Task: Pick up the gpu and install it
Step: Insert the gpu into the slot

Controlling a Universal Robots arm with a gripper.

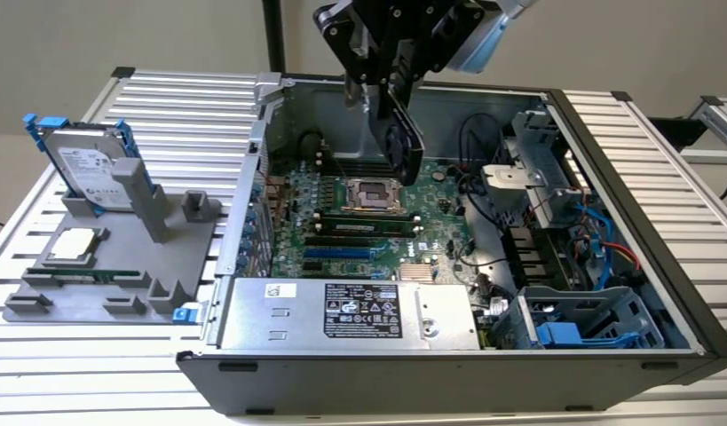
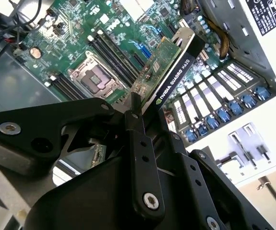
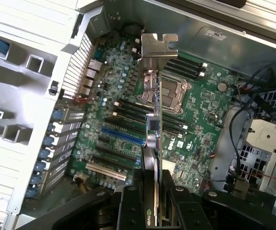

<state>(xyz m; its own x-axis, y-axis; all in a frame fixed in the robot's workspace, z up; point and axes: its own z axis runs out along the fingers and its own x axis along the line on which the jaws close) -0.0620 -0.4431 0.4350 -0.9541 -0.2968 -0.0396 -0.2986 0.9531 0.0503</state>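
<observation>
gripper (image 1: 379, 87) clamped on gpu (image 1: 401, 138) | gpu held edge-on over mobo (image 1: 339, 226), inside open case (image 1: 624, 169) | hdd (image 1: 90, 169) seen upright in stand (image 1: 114, 266), exterior view's left, outside case

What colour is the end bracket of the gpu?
Silver. The bracket of the gpu shows best in the first wrist view.

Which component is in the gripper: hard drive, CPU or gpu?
The gpu, edge-on over the motherboard in the gripper; hard drive and CPU sit on the grey holder.
</observation>
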